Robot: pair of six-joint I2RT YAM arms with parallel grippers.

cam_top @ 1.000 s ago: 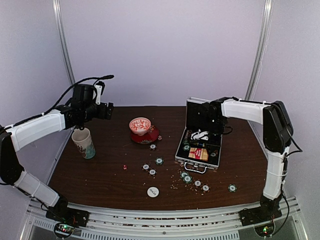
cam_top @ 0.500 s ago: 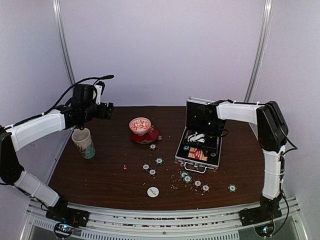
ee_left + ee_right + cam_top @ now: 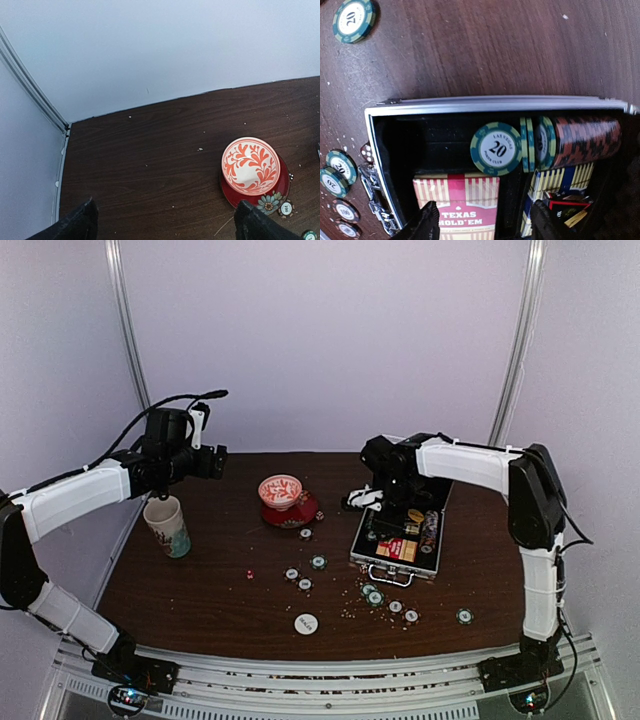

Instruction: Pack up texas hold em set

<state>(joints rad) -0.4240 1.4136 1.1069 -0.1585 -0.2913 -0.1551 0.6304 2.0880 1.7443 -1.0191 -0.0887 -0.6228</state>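
dark wood table (image 3: 200, 590) set against pale walls. right of centre lies the silver briefcase (image 3: 388, 566), open, its handle toward the near edge. in the right wrist view its black-lined tray holds a row of chips standing on edge along the far wall: a green-and-white "20" chip (image 3: 496, 148) faces out, with green ones and then a brown-red stack (image 3: 585, 140) behind it. below them lies the red-yellow card box (image 3: 456, 200) printed "texas hold'em", with a second striped pack (image 3: 560, 182) beside it. a red die (image 3: 366, 151) sits just outside the case's corner.

the right gripper (image 3: 362, 499) hovers at the case's far left corner, fingers apart, holding nothing. the left gripper (image 3: 167, 222) hangs high over the far left of the table, spread wide and empty.

loose poker chips (image 3: 318, 562) lie scattered on the wood in front of and left of the case, near a white disc (image 3: 306, 622). the red-white bowl (image 3: 281, 490) rests on its saucer (image 3: 300, 515); its inside can be seen. a patterned paper cup (image 3: 168, 527) stands upright at the left.
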